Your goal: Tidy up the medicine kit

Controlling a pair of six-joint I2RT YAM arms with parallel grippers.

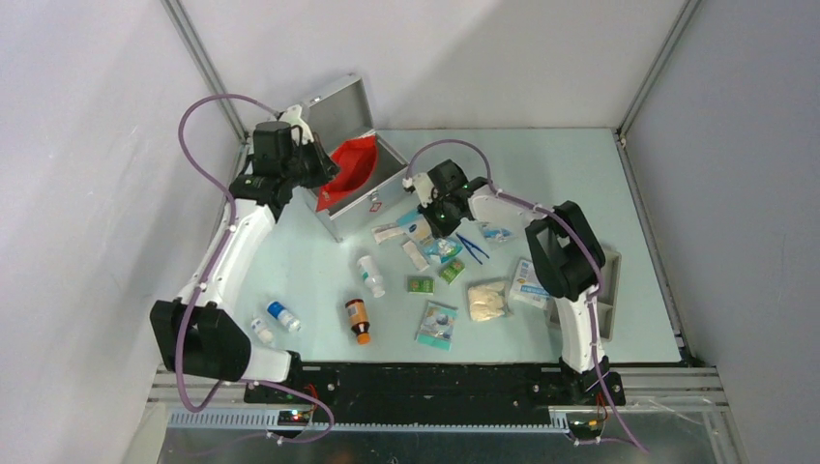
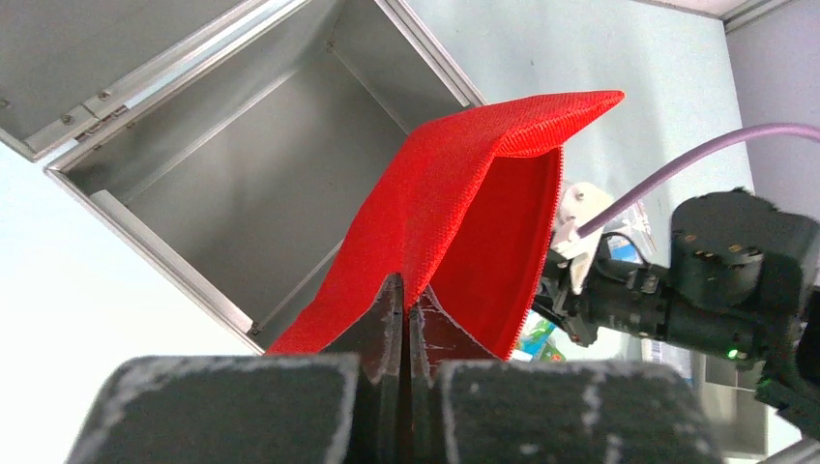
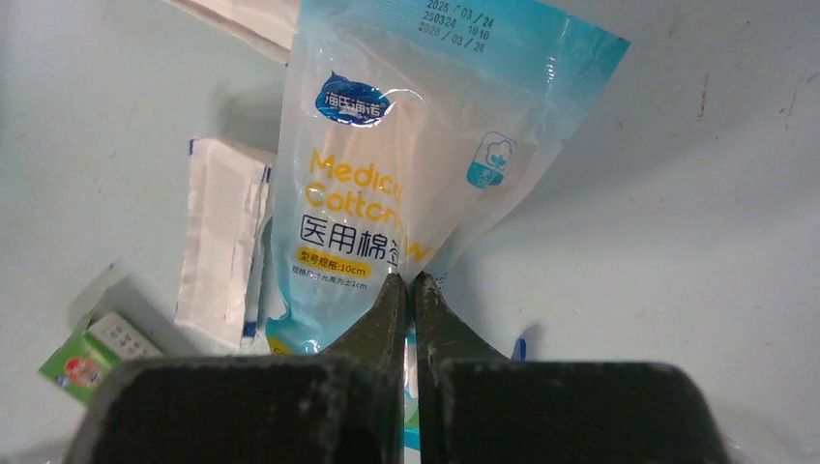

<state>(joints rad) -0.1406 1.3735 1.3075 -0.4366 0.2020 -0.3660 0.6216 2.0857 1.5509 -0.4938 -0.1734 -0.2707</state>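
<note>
Black fingers of the left gripper (image 2: 404, 290) fill the bottom of the left wrist view, pressed together on the lower edge of a red pouch (image 2: 454, 203). That pouch hangs folded over the open case (image 2: 242, 174), part of it above the bare metal inside and part leaning out past the front rim. Seen from above, the case stands at the far left of the table (image 1: 580, 174), set cornerwise, its lid (image 1: 338, 106) swung back toward the wall. The right gripper (image 3: 408, 290) is down on the table in front of the case, just right of its front corner, with its fingers closed on the bottom edge of a cotton bag (image 3: 387, 174) printed in blue and orange. The bag lies flat, its dated top end pointing away from the wrist. A white sachet (image 3: 222, 242) lies against the bag's left side, and a small green box (image 3: 82, 362) sits a little further left. Blue tweezers (image 1: 472, 246) lie just right of this gripper. Nearer the arm bases a white bottle (image 1: 370, 275), a brown bottle (image 1: 359, 319), a teal packet (image 1: 437, 324) and a gauze pack (image 1: 488, 300) are spread out apart from one another. Two small bottles (image 1: 283, 315) lie by the left arm. A grey tray (image 1: 609, 290) sits at the right edge, partly hidden by the right arm.
</note>
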